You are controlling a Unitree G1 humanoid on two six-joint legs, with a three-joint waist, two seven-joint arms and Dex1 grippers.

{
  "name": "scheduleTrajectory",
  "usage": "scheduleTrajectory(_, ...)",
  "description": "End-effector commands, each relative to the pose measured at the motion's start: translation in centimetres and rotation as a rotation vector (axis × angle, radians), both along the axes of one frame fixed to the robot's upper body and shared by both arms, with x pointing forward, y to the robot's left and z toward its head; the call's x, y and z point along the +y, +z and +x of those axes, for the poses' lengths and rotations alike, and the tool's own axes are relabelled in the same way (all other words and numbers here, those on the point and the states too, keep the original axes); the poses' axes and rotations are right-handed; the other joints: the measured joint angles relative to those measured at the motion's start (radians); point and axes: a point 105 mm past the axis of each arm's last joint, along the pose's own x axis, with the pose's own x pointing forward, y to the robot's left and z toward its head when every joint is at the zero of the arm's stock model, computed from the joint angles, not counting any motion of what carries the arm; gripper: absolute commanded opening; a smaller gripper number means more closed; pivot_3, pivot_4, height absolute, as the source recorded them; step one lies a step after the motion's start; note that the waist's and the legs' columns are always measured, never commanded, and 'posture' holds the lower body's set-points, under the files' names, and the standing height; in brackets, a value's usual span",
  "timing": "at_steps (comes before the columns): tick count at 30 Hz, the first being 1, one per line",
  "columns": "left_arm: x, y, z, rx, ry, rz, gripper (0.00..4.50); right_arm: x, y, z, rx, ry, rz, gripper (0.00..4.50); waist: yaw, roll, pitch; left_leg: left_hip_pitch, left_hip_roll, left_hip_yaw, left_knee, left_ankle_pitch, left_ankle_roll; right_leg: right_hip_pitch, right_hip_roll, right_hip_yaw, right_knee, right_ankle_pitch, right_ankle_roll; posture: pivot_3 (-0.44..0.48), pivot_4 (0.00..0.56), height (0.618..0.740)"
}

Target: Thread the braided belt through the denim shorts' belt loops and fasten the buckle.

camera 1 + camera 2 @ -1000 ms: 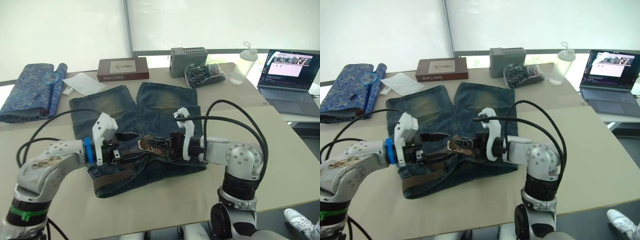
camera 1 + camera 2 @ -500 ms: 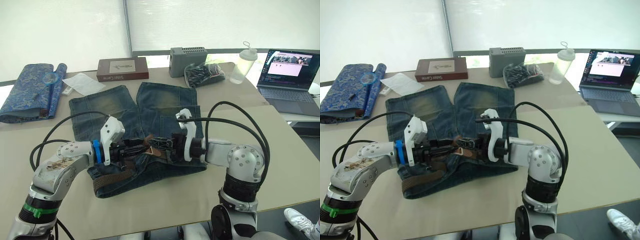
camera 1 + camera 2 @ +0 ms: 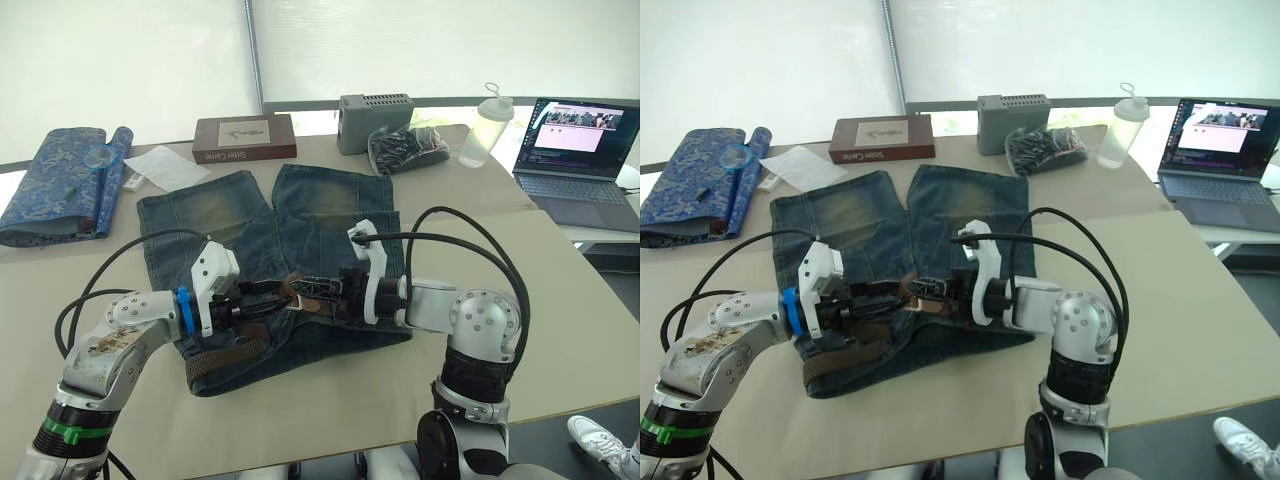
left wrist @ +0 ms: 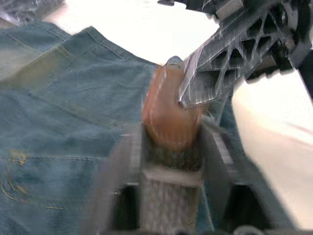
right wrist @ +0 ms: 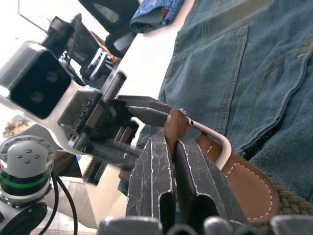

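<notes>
The denim shorts (image 3: 230,215) lie flat on the table, waistband nearest me. The braided belt (image 3: 225,357) runs along the left part of the waistband; the belt loops are too small to make out. My two grippers meet over the middle of the waistband. The left gripper (image 4: 171,142) is partly open around the woven strap just behind its brown leather tip (image 4: 168,117). The right gripper (image 5: 168,139) is shut on the brown leather by the silver buckle (image 5: 217,142). The left gripper's fingers (image 5: 142,110) reach the buckle's frame.
At the back stand a blue patterned rolled cloth (image 3: 60,180), white paper (image 3: 165,165), a brown box (image 3: 245,137), a grey box (image 3: 377,122), a bag of dark items (image 3: 408,148) and a bottle (image 3: 485,128). A laptop (image 3: 580,160) sits far right.
The left gripper moved down a little and its jaws drew closer together. The right gripper has hardly moved.
</notes>
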Motion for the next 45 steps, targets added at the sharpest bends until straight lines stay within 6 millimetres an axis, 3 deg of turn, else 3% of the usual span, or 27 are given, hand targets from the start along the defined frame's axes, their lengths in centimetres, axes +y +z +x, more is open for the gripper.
scheduleTrajectory(1,0.9,0.7,0.7,-0.009,0.063,-0.012,3.60,0.1,1.8,-0.7,-0.082,0.022,0.048,0.00,0.000,-0.001,0.000,0.000,0.000,0.000,0.000,0.000,0.000,0.000,0.000,-0.001,0.000,0.000,0.000,0.000,0.150,0.740)
scheduleTrajectory(2,0.9,0.5,0.3,-0.011,0.037,0.018,4.12,0.1,1.7,-0.7,-0.080,0.024,0.047,0.00,0.000,-0.001,0.000,0.000,0.000,0.000,0.001,0.000,0.000,0.000,0.001,-0.001,0.000,0.000,0.000,0.000,0.150,0.740)
scheduleTrajectory(5,0.8,0.2,0.0,-0.018,0.003,0.051,4.12,0.3,1.7,-0.8,-0.078,0.033,0.045,0.00,0.000,-0.001,0.000,0.000,0.000,0.000,0.001,0.000,0.000,0.000,0.000,-0.001,0.000,0.000,0.000,0.000,0.150,0.740)
scheduleTrajectory(11,0.1,2.2,0.7,-0.043,0.006,-0.030,4.12,0.3,1.8,-0.9,-0.088,0.046,0.042,0.00,0.003,-0.001,0.000,0.000,0.000,0.000,0.001,0.000,0.000,0.000,0.000,-0.001,0.000,0.000,0.000,0.000,0.150,0.740)
scheduleTrajectory(14,0.4,3.1,0.7,-0.019,0.004,-0.076,3.25,0.4,1.4,-1.0,-0.088,0.047,0.021,0.00,0.000,-0.001,0.000,0.000,0.000,0.000,0.001,0.000,0.000,0.000,0.000,-0.001,0.000,0.000,0.000,0.000,0.150,0.740)
scheduleTrajectory(20,0.4,1.8,0.4,-0.001,-0.022,-0.005,0.52,0.5,1.5,-1.1,-0.087,0.051,0.037,0.00,-0.002,-0.001,0.000,0.000,0.000,0.000,0.000,0.000,0.000,0.000,0.000,0.000,0.000,0.000,0.000,0.000,0.150,0.740)
scheduleTrajectory(22,0.3,1.3,0.3,0.003,-0.028,0.012,0.07,0.5,1.5,-1.1,-0.088,0.051,0.038,0.00,-0.001,-0.001,0.000,0.000,0.000,0.000,0.000,0.000,0.000,0.000,0.000,0.000,0.000,0.000,0.000,0.000,0.150,0.740)
scheduleTrajectory(32,0.7,-0.9,0.1,0.008,-0.007,0.084,0.07,0.4,1.5,-1.2,-0.107,0.046,0.039,0.00,0.000,-0.001,0.000,0.000,0.000,0.000,0.000,0.000,0.000,0.000,0.000,0.000,0.000,0.000,0.000,0.000,0.150,0.740)
scheduleTrajectory(35,0.8,-0.4,-0.6,-0.002,-0.028,0.054,1.12,0.2,1.0,-0.9,-0.091,0.032,0.014,0.00,-0.002,-0.001,0.000,0.000,0.000,0.000,0.000,0.000,0.000,0.000,0.000,0.000,0.000,0.000,0.000,0.000,0.150,0.740)
scheduleTrajectory(38,1.3,0.0,-0.3,0.007,0.019,0.015,2.59,0.2,0.7,-0.9,-0.090,0.032,-0.001,0.00,-0.001,-0.001,0.000,0.000,0.000,0.000,0.000,0.000,0.000,-0.001,0.000,0.000,0.000,0.000,0.000,0.000,0.150,0.740)
scheduleTrajectory(43,3.2,1.0,-0.7,0.111,0.056,-0.060,2.59,0.1,0.4,-0.9,-0.083,0.025,-0.005,0.00,0.000,-0.001,0.000,0.000,0.001,0.000,0.000,0.000,0.000,0.000,0.000,0.000,0.000,0.000,0.000,0.000,0.150,0.740)
scheduleTrajectory(45,3.2,1.0,-0.7,0.096,0.052,-0.038,2.02,0.1,0.3,-0.9,-0.084,0.031,-0.009,0.00,0.001,-0.001,0.000,0.000,0.000,0.000,0.000,0.000,0.000,0.000,0.000,0.000,0.000,0.000,0.000,0.000,0.150,0.740)
